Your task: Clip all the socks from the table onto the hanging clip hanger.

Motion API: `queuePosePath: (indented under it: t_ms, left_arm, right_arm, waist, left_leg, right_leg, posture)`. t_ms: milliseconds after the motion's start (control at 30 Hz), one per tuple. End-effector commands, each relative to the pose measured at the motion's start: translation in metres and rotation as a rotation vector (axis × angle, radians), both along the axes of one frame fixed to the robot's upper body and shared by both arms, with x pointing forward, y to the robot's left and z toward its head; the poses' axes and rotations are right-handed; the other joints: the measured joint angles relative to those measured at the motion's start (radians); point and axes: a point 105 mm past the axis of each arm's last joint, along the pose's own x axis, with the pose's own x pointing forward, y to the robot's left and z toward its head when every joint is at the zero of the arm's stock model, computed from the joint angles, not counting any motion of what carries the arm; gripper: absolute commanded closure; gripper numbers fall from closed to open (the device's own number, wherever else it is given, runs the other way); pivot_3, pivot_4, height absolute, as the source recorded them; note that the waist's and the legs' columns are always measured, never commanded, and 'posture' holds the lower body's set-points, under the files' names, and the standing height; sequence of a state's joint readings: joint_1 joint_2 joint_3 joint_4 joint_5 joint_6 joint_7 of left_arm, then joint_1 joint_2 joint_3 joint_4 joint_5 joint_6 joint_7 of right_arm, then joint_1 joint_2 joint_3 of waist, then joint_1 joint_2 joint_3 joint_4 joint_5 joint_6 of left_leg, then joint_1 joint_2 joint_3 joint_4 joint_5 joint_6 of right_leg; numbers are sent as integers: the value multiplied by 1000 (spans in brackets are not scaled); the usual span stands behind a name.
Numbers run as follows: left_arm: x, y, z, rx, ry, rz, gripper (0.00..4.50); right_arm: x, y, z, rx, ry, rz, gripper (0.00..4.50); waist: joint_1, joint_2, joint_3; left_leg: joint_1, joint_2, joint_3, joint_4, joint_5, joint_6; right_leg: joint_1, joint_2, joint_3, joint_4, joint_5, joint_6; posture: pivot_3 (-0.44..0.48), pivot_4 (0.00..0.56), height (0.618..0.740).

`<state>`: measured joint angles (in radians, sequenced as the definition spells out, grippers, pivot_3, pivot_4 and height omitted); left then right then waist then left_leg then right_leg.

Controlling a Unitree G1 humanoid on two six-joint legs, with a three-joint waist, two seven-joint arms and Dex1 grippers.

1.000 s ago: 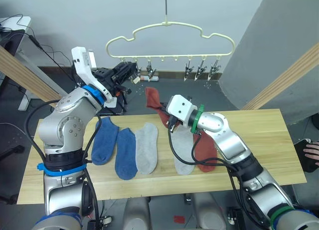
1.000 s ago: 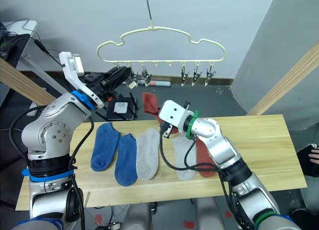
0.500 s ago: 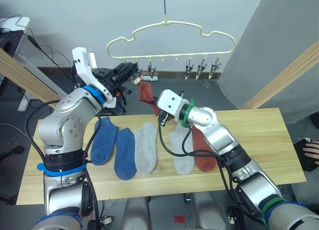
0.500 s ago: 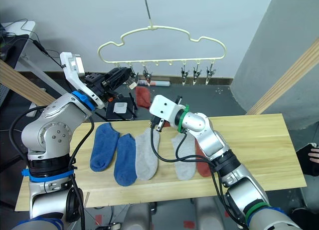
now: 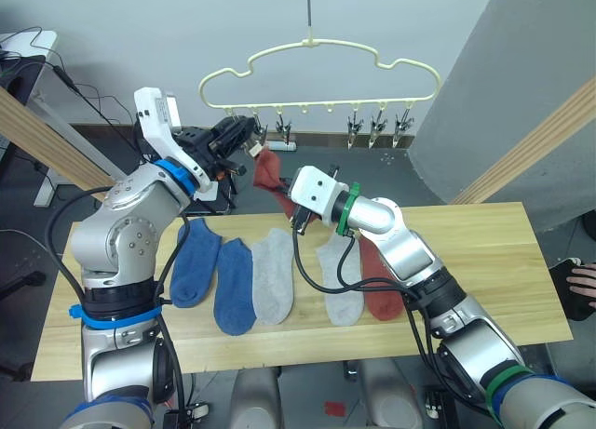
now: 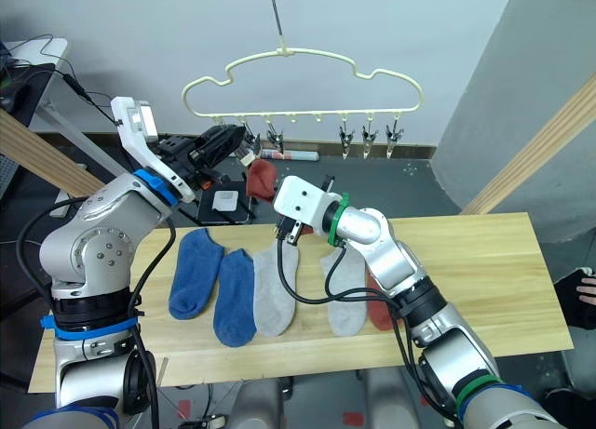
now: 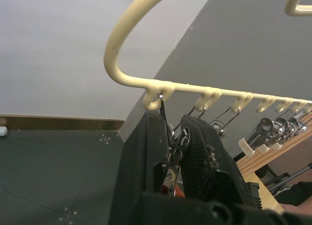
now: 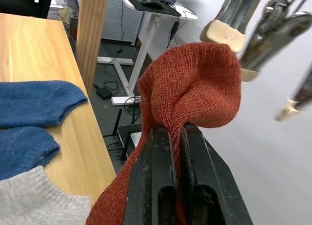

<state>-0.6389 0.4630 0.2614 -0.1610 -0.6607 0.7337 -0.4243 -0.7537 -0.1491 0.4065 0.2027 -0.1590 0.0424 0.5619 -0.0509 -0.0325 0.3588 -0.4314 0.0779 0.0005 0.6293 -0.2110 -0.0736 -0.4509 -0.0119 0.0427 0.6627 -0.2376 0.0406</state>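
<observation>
Shifted toward 10 o'clock since earlier: right pincer (image 6: 276, 198), closed on red sock (image 6: 261, 177), now just beside end clip (image 5: 253, 140). Left pincer (image 5: 244, 134) squeezing that clip, seemingly to open it. Five socks (image 5: 274, 274) remaining on tabletop (image 5: 484, 280), below hanger (image 5: 321, 73).

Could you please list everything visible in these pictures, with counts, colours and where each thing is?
blue socks: two, blue, flat on the table's left part.
grey socks: two, light grey, flat at the table's middle.
rust red sock on the table: one, beside the right grey sock.
held rust red sock: one, lifted close to the hanger's leftmost clip.
table: one, pale wood.
clip hanger: one, pale yellow, hanging above the table's far edge, six metal clips.
wooden poles: two, slanting at either side.
person's hand: one, far right edge.
left gripper: shut on the leftmost clip.
right gripper: shut on the held rust red sock.
</observation>
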Motion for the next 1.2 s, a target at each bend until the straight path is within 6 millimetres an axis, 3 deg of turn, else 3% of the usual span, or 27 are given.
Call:
queuePosePath:
  t_ms: [33, 367, 933, 1200]
  left_arm:
    - [-11, -6, 13, 0, -63, -27, 4068]
    - [-13, -6, 12, -7, -53, -29, 4068]
    - [-11, -2, 12, -3, -59, -9, 4072]
    - [-10, -2, 11, 1, -56, -11, 4080]
  right_arm:
    - [-5, 6, 11, 36, -45, 21, 4500]
    - [0, 10, 13, 23, -81, 13, 4500]
    - [-2, 2, -2, -47, -107, -2, 4500]
    - [-6, 7, 8, -22, -157, 22, 4500]
  waist:
    - [0, 0, 0]
    - [1, 0, 0]
    - [2, 0, 0]
    - [1, 0, 0]
  left_leg:
    - [0, 0, 0, 0, 0, 0]
    - [0, 0, 0, 0, 0, 0]
    - [0, 0, 0, 0, 0, 0]
    - [0, 0, 0, 1, 0, 0]
  right_leg:
    - [0, 0, 0, 0, 0, 0]
    - [0, 0, 0, 0, 0, 0]
    - [0, 0, 0, 1, 0, 0]
    - [0, 0, 0, 1, 0, 0]
  posture:
    - [-89, 367, 740]
    - [-78, 360, 740]
    - [-83, 360, 740]
    - [-84, 361, 740]
